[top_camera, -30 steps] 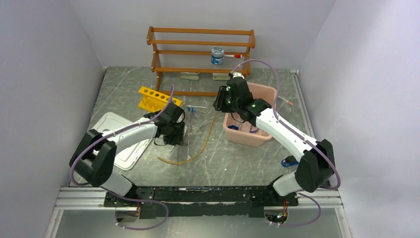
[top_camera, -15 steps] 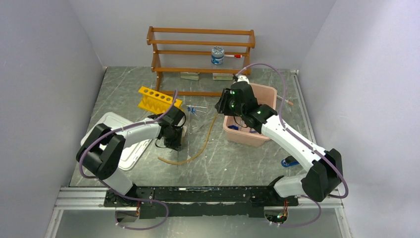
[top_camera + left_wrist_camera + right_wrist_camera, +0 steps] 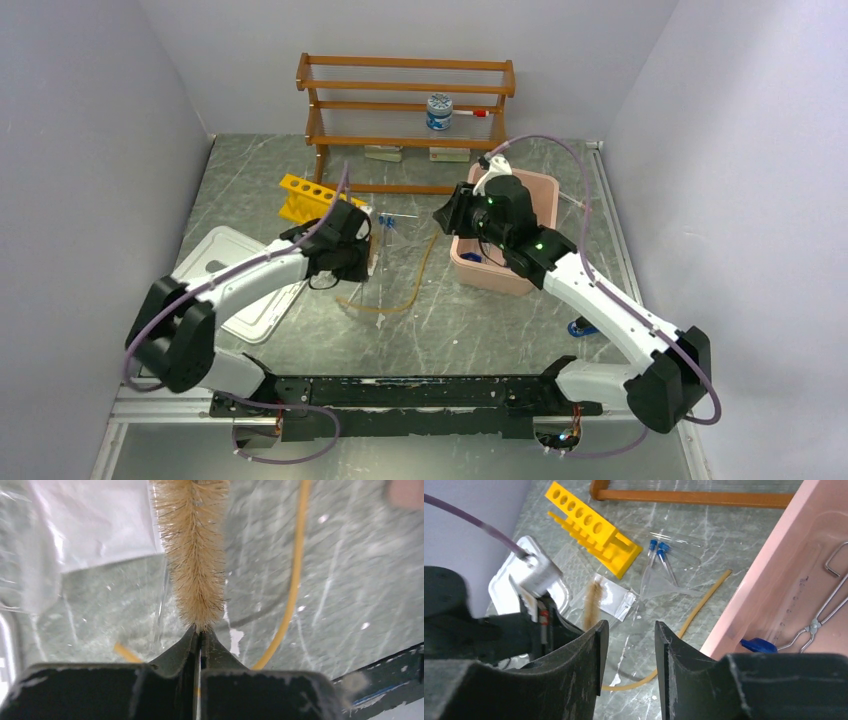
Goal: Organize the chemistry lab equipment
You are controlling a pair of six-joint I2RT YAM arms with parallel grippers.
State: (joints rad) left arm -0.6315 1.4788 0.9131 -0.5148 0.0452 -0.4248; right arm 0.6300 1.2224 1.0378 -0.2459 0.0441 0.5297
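Brush (image 3: 192, 555) clamped by its stem in left gripper (image 3: 200, 632); right gripper (image 3: 626, 645) spread apart, empty; jar (image 3: 439, 112) label illegible.

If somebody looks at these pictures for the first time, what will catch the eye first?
The bright yellow test-tube rack on the grey table, in front of the wooden shelf, stands out first. Next comes the pink tub on the right, with the open right gripper beside it. In the left wrist view, the left gripper is shut on a tan bristle brush.
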